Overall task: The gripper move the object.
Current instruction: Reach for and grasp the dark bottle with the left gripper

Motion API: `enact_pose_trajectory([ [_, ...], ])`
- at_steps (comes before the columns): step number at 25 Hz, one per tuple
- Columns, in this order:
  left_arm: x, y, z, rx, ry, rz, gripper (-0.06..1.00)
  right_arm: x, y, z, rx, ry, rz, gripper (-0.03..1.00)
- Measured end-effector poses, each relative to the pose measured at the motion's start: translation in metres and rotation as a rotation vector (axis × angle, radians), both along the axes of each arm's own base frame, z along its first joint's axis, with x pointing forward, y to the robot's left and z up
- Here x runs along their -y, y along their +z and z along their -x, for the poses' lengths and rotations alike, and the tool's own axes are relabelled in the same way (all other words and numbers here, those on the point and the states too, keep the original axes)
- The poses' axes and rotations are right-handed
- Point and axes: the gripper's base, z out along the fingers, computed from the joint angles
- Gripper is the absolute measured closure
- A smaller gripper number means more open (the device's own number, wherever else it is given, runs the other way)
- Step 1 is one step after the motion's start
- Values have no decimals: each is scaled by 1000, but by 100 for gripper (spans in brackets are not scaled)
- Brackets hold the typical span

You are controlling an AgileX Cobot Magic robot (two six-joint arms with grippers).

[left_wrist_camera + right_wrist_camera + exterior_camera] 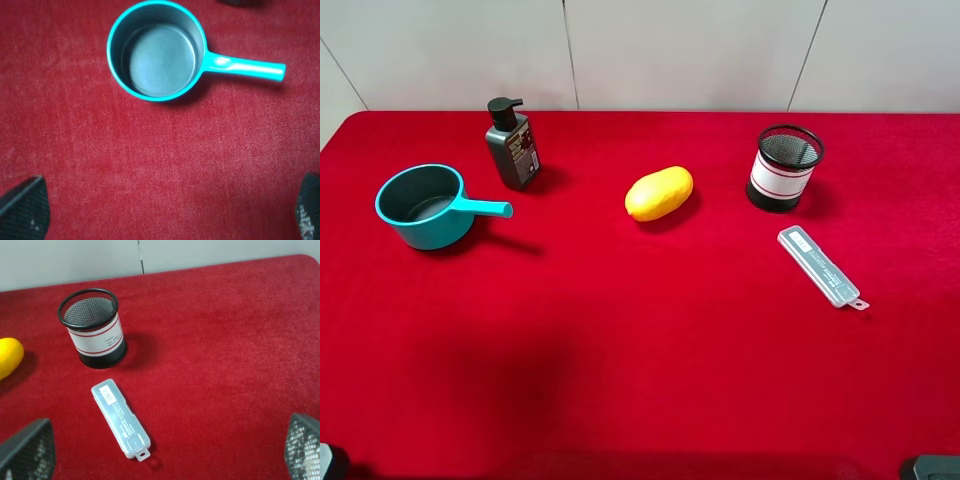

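The dark grey pump bottle (pixel 513 148), with a black pump top and a small red-white label, stands upright at the back left of the red table. Only its base shows at the top edge of the left wrist view. My left gripper (pixel 167 212) is open and empty. It hangs above the cloth near a teal saucepan, and only its two black fingertips (pixel 25 210) show. My right gripper (pixel 165 450) is open and empty over the right side, short of the grey case. In the high view only dark bits of the arms show at the bottom corners.
A teal saucepan (pixel 423 206) (pixel 155 50) sits left of the bottle, handle pointing right. A yellow mango-like fruit (pixel 659 193) lies mid-table. A black mesh cup (pixel 784 167) (pixel 93 327) stands at the back right, with a flat grey translucent case (pixel 822 267) (pixel 120 417) in front of it.
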Motion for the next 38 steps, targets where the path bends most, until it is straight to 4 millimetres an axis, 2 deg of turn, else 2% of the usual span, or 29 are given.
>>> enact_pose_trajectory([
  [17, 15, -14, -97, -95, -8, 35, -2, 0, 0, 0, 0, 0, 0, 27],
  [26, 52, -51, -143, -175, -119, 7, -2, 0, 0, 0, 0, 0, 0, 27],
  [38, 61, -97, -190, -230, -137, -22, -2, 0, 0, 0, 0, 0, 0, 27],
])
